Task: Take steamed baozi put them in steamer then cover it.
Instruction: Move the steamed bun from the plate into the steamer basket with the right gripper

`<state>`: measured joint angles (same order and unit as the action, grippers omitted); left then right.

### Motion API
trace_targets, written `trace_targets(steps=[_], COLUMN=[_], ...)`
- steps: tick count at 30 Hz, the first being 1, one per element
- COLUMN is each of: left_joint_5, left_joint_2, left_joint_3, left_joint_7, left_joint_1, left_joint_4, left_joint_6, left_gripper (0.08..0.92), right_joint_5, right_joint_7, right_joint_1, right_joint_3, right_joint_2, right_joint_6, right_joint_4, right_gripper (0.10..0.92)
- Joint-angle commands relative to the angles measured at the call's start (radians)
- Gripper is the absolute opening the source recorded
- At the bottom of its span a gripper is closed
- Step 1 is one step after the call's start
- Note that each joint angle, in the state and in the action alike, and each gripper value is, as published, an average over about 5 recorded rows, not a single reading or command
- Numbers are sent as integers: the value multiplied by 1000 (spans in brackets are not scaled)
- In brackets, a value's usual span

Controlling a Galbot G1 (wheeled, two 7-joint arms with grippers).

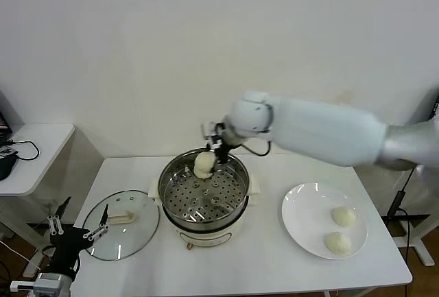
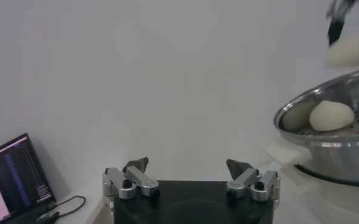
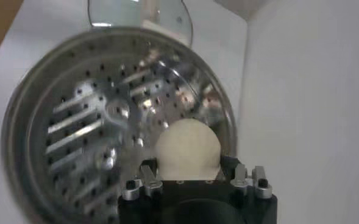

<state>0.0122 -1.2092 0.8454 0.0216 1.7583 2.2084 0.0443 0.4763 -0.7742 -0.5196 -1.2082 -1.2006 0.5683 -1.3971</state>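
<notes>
Right gripper reached over the far rim of the steamer, fingers partly closed on a bun held just above the perforated tray. Same grip seen from the right wrist: bun pinched between the two fingers, steamer wide open below, holes in the tray plain to see. Also caught there, beyond the steamer's rim, an edge of the glass lid.

From the head: lid flat on the table to the left of the steamer, cream handle up. White plate to the right of the steamer, two more buns on it, one farther back, one nearer the front edge. Neither plate nor those two buns visible from either wrist.

Left gripper held high off the table's front-left corner, near the lid, fingers spread wide, nothing between them. From the left wrist: own gripper with both fingers far apart and empty, a laptop off to one side, and the steamer side-on. Shown only in this view: a bun already lying inside the steamer against the wall, while the held bun hangs above the rim. From the head, that resting bun not separable from the held one.
</notes>
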Motion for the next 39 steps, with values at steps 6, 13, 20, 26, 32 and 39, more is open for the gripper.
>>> trace_targets(steps=[6,13,20,26,32,39], left_joint_5=[0,1,4,4,3,3], left_joint_2=[-10,-11,-12,-13,-14,-9], left_joint_3=[4,4,4,4,3,3], left_joint_7=[0,0,1,0,0,-1], left_joint_1=[0,2,5,6,11,12], left_joint_4=[8,8,2,3,4,6], left_joint_6=[1,0,-3,-4,-4,-3], left_gripper=[823,823,823,823,823,823], right_joint_5=[23,-10,-38,-51,-72,-93], right_joint_7=[51,47,26,9,-31,-153], right_joint_1=[118,145,139,132,104,-38], right_joint_3=[-3,-13,-27,-29,-27,-24], right_joint_2=[-308,-323,-315,-301,-235,-40], right_joint_6=[59,67,80,91,97,42], right_joint_4=[221,237,231,216,167,14], right_gripper=[645,645,645,645,709,819])
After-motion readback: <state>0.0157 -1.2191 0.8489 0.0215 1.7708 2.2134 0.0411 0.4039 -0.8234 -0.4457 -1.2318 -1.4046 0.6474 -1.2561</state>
